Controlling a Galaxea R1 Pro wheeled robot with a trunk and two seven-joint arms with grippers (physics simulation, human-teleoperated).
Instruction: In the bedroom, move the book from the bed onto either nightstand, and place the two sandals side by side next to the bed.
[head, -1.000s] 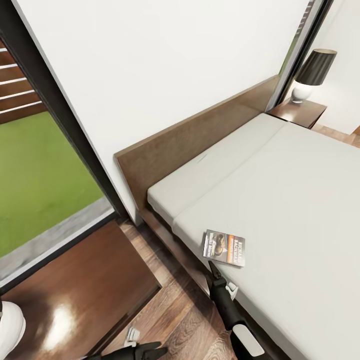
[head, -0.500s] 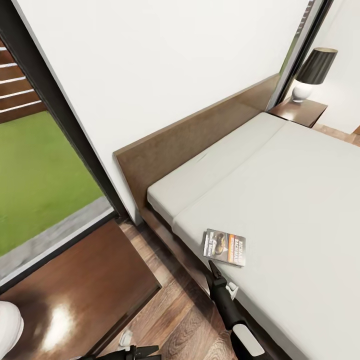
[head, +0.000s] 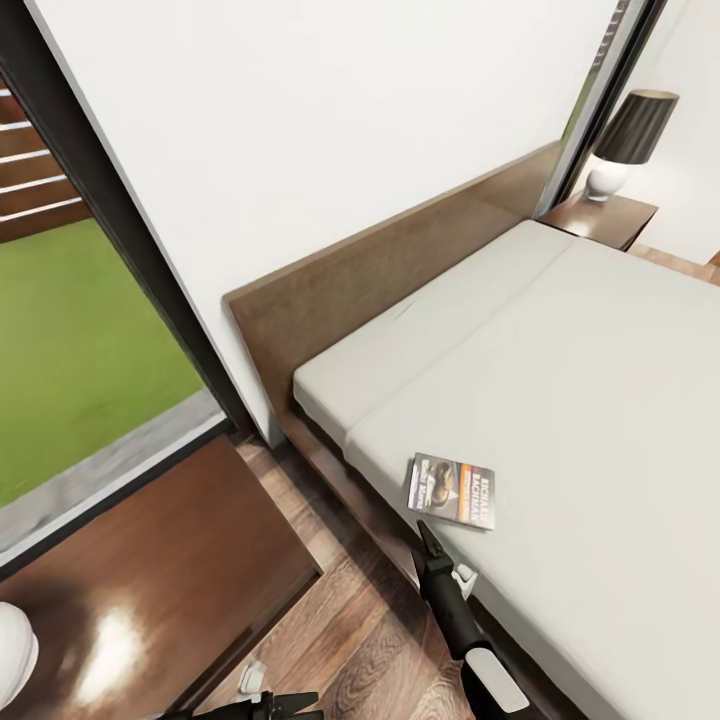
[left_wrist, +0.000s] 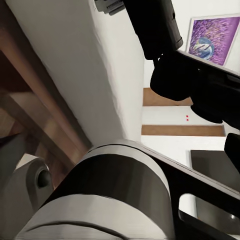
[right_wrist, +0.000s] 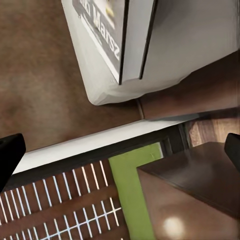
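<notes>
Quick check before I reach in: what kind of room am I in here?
A bedroom, by the look of it: a low bed with a wooden headboard, a nightstand carrying a lamp at its far side, and a book lying on the mattress.

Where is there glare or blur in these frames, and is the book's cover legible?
Head view: a bright glare patch on the glossy nightstand at lower left; the book on the bed is sharp enough, its lettering small. Right wrist view: another glare spot on the nightstand, book lettering large but soft. Left wrist view: close robot parts look smeared.
</notes>
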